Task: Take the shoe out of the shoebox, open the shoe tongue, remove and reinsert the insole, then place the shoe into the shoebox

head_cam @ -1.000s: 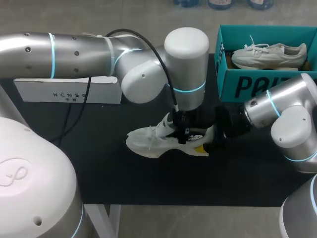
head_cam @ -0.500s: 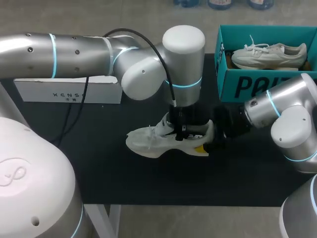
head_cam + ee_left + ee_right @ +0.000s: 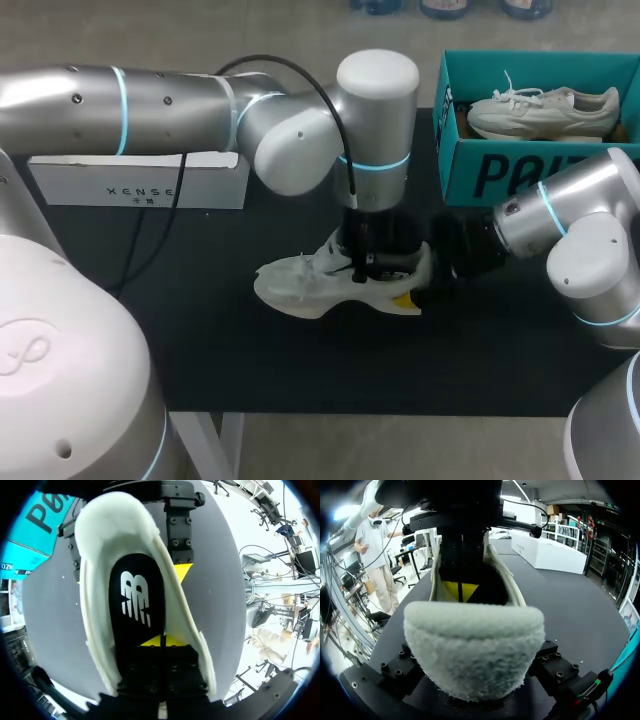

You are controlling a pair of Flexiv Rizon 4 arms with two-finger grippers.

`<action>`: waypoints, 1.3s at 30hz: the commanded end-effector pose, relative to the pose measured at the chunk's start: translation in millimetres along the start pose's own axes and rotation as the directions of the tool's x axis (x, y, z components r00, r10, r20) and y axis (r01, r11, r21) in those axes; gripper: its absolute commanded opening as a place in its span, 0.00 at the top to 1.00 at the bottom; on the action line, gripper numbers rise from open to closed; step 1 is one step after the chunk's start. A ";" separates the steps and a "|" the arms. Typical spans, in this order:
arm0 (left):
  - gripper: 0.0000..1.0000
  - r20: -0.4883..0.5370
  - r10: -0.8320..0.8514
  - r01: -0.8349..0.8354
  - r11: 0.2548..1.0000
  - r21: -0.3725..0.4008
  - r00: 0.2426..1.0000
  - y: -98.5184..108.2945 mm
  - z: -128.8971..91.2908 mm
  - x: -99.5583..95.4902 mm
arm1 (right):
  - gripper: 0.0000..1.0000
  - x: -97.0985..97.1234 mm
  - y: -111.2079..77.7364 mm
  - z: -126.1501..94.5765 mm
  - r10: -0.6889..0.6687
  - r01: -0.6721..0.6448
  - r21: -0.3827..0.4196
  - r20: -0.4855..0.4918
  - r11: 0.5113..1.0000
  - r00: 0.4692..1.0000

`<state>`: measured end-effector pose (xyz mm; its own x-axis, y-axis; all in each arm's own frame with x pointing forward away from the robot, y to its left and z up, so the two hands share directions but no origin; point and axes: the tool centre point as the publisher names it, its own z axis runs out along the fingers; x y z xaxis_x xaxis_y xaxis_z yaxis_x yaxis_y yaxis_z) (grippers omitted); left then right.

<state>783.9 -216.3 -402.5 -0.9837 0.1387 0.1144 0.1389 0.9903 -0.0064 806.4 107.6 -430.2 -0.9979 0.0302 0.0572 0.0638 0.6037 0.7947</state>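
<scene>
Shoe (image 3: 310,285) sits outside the shoebox (image 3: 520,170), near the middle of the black table (image 3: 200,350), toe toward my left side and heel toward my right. The left arm comes in over it and points straight down, so the left gripper (image 3: 162,641) is inside the shoe's mouth. Its yellow tips are drawn narrow, with only a thin slit between them, and they rest at the black insole (image 3: 135,605), which lies flat in the shoe (whether they pinch it, I cannot tell). The right gripper (image 3: 410,282) is at the heel (image 3: 472,650). Its fingers stand wide on either side of the fuzzy collar and press against it from both sides, holding the shoe. One yellow tip shows against the shoe's outer wall. The teal shoebox stands at the table's far right corner with a second shoe (image 3: 545,110) inside. A white box (image 3: 140,180) lies at the far left.
</scene>
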 end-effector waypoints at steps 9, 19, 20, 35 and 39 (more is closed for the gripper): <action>1.00 -0.031 0.027 -0.026 0.999 0.022 0.999 -7.3 16.4 9.1 | 1.00 -1.9 -4.8 4.2 0.001 -0.001 0.001 0.001 1.000 1.000; 0.66 -0.013 0.007 -0.007 1.000 -0.002 1.000 -7.9 22.9 10.0 | 1.00 -1.9 -4.8 4.2 0.001 -0.001 0.001 0.001 1.000 1.000; 0.54 -0.003 0.000 0.000 1.000 -0.005 1.000 -7.7 24.0 9.7 | 1.00 -1.9 -4.8 4.2 0.001 -0.001 0.001 0.001 1.000 1.000; 1.00 0.026 -0.011 0.010 0.998 0.054 1.000 -4.4 23.1 11.1 | 1.00 -1.9 -4.8 4.2 0.001 -0.001 0.001 0.001 1.000 1.000; 1.00 0.039 0.008 -0.010 0.999 0.052 0.999 -6.4 13.1 12.0 | 1.00 -1.9 -4.8 4.2 0.001 -0.001 0.001 0.001 1.000 1.000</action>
<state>774.8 -218.9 -414.4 -0.9856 0.1454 0.0869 0.1397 0.9879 -0.0678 805.4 106.7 -430.6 -0.9980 0.0298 0.0554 0.0622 0.6034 0.7950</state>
